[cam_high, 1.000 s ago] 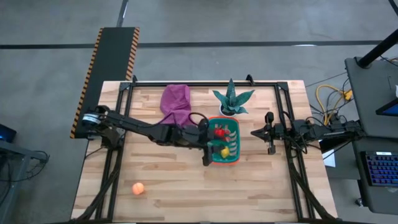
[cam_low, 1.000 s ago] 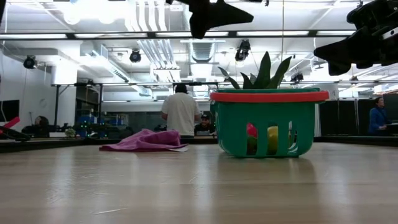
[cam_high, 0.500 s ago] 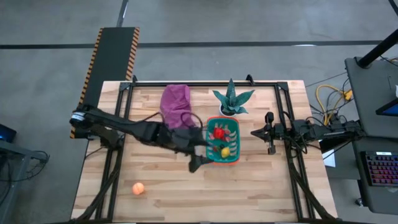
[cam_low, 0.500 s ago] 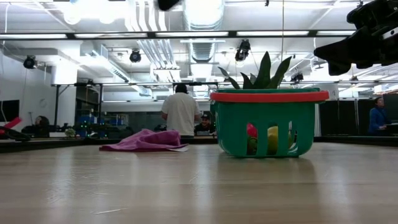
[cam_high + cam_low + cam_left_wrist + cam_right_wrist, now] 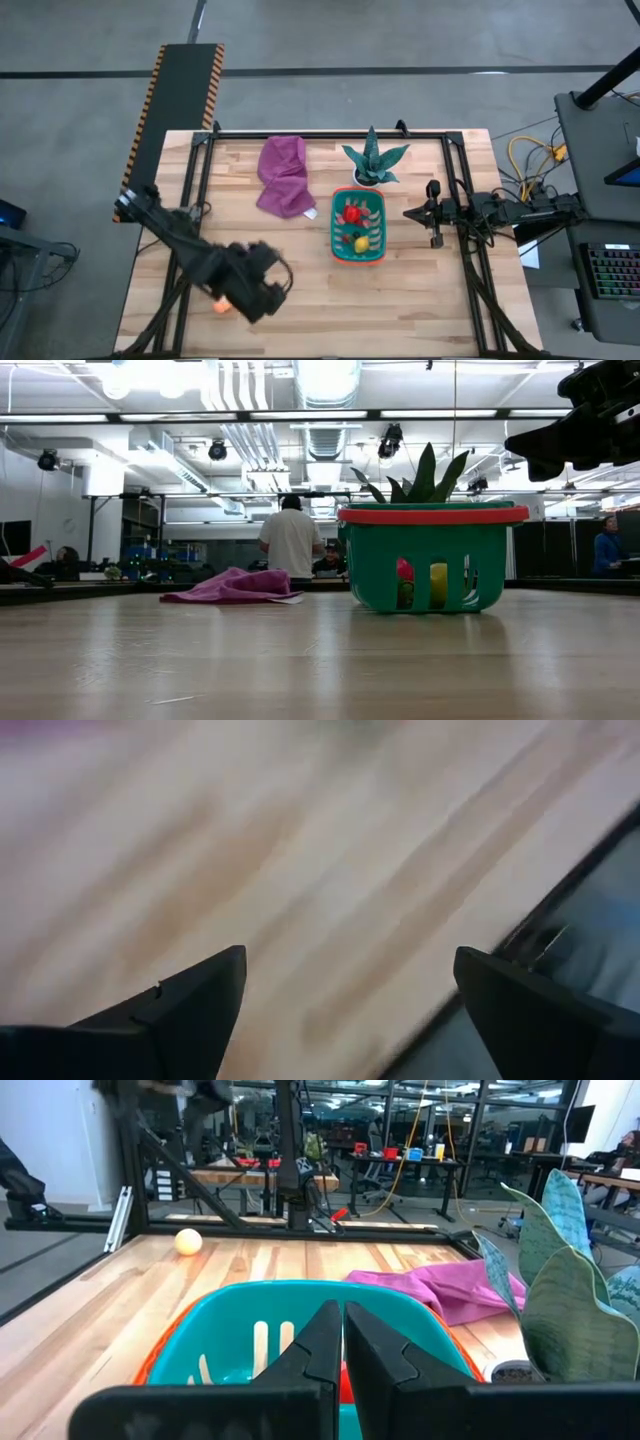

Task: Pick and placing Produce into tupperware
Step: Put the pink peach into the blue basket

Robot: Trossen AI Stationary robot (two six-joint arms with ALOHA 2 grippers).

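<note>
The teal tupperware [image 5: 358,226] with its orange rim stands right of the table's middle, holding a red fruit [image 5: 352,213] and a yellow lemon [image 5: 361,243]. An orange ball [image 5: 221,307] lies on the wood near the table's near left corner. My left gripper [image 5: 258,292] hovers just right of that ball, pointing down. In the left wrist view it [image 5: 345,965] is open, with blurred wood and the table's dark edge between the fingers. My right gripper [image 5: 432,215] waits shut, level, right of the tupperware [image 5: 250,1310].
A purple cloth [image 5: 283,175] lies at the far middle, left of a green spiky plant in a white pot [image 5: 373,162] behind the tupperware. Black frame rails run along the table's left and right sides. People stand in the room beyond the table [image 5: 291,538].
My left gripper has swung from above the tupperware toward the table's near left corner, toward the orange ball, turning as it went. It has left the low view. The fruits in the tupperware and the ball have stayed put.
</note>
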